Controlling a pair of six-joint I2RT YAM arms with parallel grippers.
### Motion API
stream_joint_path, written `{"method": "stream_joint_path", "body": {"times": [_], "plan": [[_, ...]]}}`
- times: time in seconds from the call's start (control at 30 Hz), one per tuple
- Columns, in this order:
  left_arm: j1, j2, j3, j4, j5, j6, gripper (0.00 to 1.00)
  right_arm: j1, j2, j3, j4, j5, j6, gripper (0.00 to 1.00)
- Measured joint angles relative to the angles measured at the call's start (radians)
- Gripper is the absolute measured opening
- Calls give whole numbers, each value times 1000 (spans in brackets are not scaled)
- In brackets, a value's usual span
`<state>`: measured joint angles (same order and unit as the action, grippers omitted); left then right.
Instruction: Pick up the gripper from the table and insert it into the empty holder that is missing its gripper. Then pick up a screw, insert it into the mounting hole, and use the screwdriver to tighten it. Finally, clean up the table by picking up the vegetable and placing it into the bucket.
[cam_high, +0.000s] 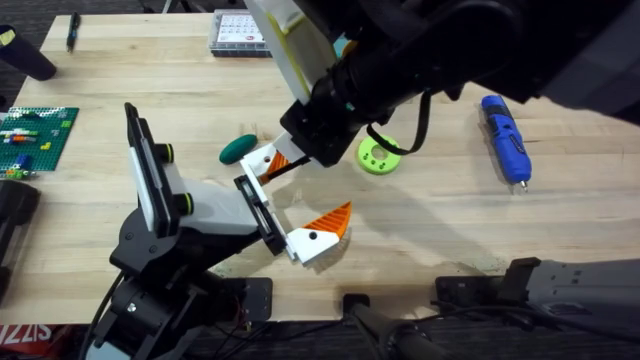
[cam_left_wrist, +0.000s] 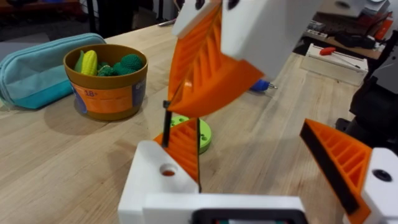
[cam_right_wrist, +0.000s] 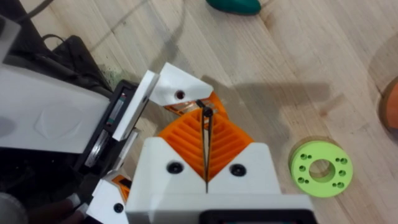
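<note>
**The screw is just above its hole**

The right claw (cam_right_wrist: 206, 127) is pressed together, pinching a thin black screw (cam_right_wrist: 206, 146). The screw's long side runs along the fingers, and its free end points at the small round mounting hole (cam_right_wrist: 180, 94). That hole is in the white plastic finger with an orange wedge tip (cam_right_wrist: 177, 87), which sits on the black rail of the left claw (cam_high: 200, 205). From the left wrist, the screw (cam_left_wrist: 166, 127) stands nearly upright, just above the hole (cam_left_wrist: 168, 169) and I think not yet inside. The right arm is the nearer one, and the next move looks like a short straight push down. The left claw (cam_left_wrist: 249, 134) is spread wide and holds nothing.
</note>
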<state>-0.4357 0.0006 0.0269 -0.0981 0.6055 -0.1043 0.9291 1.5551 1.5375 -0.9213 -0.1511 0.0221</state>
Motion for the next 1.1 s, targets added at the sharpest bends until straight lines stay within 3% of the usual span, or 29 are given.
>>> {"method": "stream_joint_path", "body": {"times": [0.77,1.1], "plan": [[-1,0,0,0,0,-2,987,2,-41,1,24,0,-3,8],[-1,0,0,0,0,-2,987,82,-11,1,22,27,-105,8]]}}
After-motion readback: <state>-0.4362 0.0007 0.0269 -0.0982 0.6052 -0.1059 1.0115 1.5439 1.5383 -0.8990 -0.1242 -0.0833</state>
